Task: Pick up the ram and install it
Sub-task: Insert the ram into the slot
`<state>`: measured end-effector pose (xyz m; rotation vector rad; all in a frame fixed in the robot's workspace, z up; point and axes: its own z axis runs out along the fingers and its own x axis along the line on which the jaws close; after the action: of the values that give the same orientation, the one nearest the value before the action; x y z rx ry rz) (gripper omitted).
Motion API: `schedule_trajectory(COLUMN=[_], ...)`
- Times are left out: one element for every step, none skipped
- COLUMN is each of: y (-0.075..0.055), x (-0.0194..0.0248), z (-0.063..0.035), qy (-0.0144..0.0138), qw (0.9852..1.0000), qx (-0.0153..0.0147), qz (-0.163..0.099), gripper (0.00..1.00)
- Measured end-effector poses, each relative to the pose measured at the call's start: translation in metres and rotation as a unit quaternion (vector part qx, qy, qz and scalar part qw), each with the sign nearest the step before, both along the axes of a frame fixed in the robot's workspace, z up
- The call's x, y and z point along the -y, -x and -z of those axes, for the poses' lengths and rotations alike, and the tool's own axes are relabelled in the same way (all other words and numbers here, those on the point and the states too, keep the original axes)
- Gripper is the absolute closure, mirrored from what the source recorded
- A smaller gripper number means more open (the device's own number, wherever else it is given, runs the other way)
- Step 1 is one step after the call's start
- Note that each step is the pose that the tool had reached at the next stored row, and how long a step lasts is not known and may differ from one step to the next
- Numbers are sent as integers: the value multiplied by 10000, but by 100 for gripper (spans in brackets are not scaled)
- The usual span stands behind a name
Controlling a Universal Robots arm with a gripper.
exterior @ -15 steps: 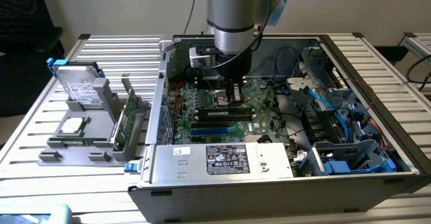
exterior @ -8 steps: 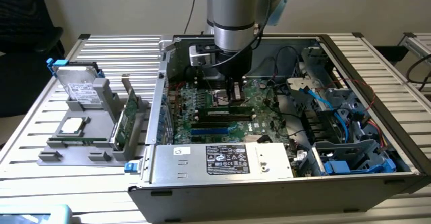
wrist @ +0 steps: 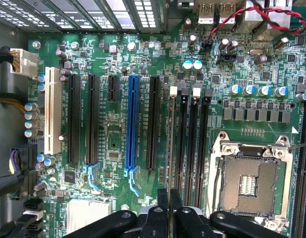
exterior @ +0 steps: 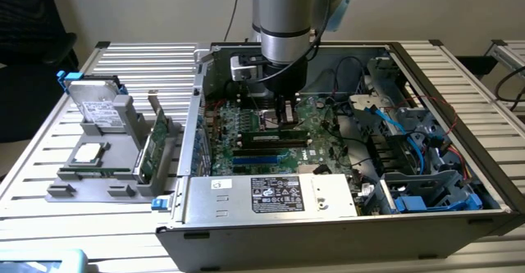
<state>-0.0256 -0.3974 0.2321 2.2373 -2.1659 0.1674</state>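
Wrist view shows you the gripper [wrist: 169, 194] with its fingers [wrist: 162, 208] nearly together, clamped on the top edge of the ram [wrist: 172, 144], which stands edge-on in line with the memory slot [wrist: 173, 91] farthest from the CPU socket [wrist: 252, 183]. That pinch probably serves to hold it upright over the slot.

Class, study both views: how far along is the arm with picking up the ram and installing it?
Done: the ram is picked up and inside the computer case, standing edge-up at the black memory slots beside the CPU socket. In hand: the hand is shut on its top edge. Left: full seating; whether it has clicked home cannot be told.
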Motion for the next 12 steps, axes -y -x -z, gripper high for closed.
schedule_trajectory(y=[-1, 0, 0, 0, 0, 1, 1, 1, 1, 1, 1, 1], x=[-1, -1, -2, -2, -2, -2, -2, -2, -2, -2, -2, -2], z=[3, 6, 6, 6, 7, 7, 8, 8, 10, 13, 16, 18], qy=[0, -1, 0, 0, 0, 2, 2, 3, 3, 3, 4, 6], qw=[10000, 10000, 10000, 10000, 10000, 10000, 10000, 10000, 10000, 10000, 10000, 10000], qx=[2, 3, 5, 5, 6, 6, 6, 6, 6, 7, 6, 6], qz=[-1, 0, 0, 0, 0, 0, 0, 0, 0, 0, 0, 1], gripper=[87, 87, 87, 87, 87, 87, 87, 87, 87, 87, 87, 87])
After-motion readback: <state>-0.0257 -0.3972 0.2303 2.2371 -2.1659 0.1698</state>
